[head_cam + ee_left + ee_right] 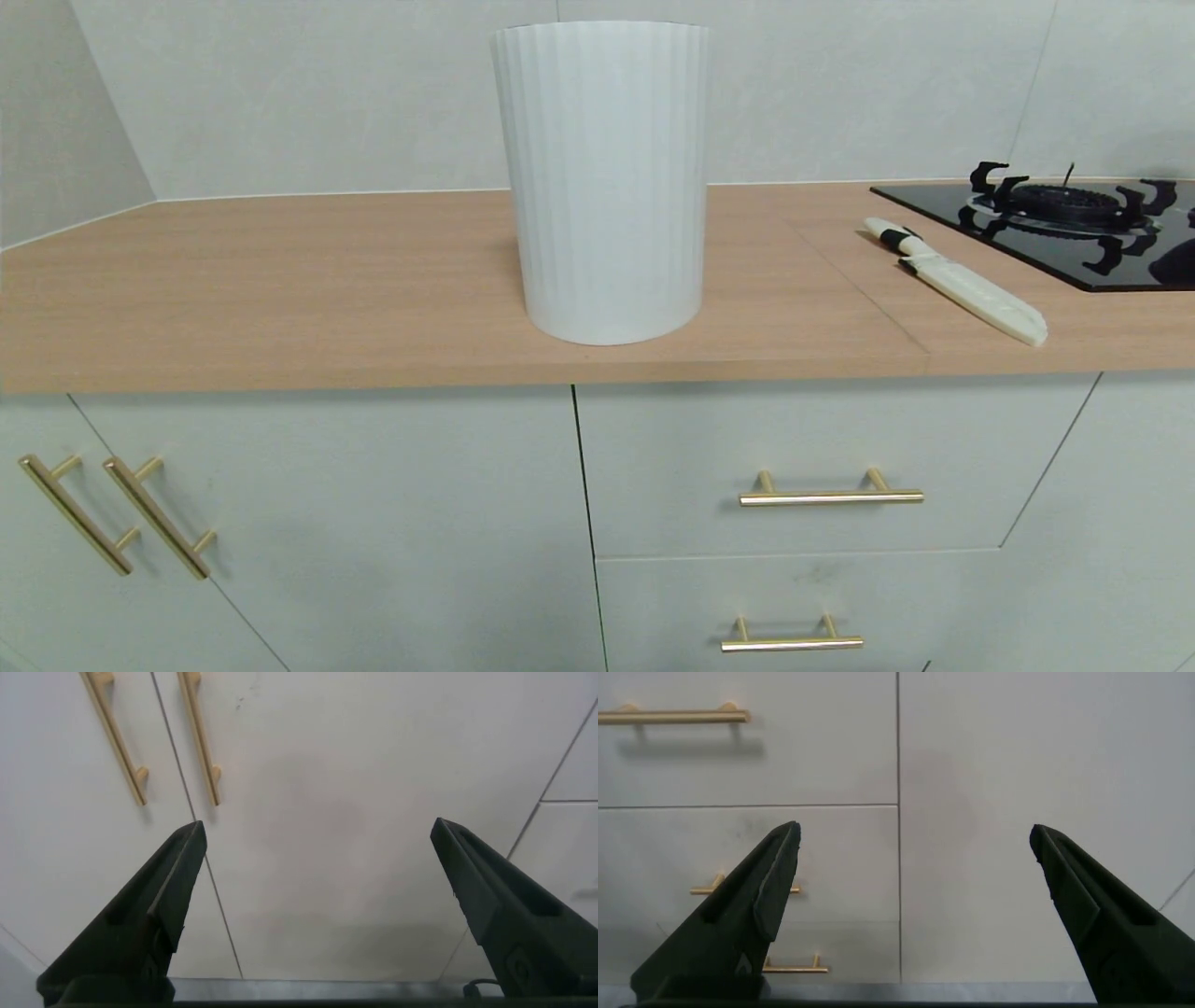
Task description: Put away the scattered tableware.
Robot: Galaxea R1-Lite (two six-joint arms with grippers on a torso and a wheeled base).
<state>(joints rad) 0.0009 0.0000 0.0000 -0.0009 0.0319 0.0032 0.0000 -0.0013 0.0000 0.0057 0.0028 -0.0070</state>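
Kitchen — hob (1074, 219); cabinets (373, 523)

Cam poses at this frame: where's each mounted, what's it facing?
Head: on the head, looking forward-down at counter, white ribbed container, knife, hob.
Left wrist: on left wrist, facing door handles; open left gripper frames it.
Right wrist: on right wrist, facing drawer handles; open right gripper frames it.
Shared: head view also shows both handle sets.

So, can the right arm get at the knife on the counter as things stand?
Probably yes. The knife lies in the open on the countertop, apart from the ribbed white container, nothing over it. The right gripper is open, low before the drawer fronts, so it must first rise.
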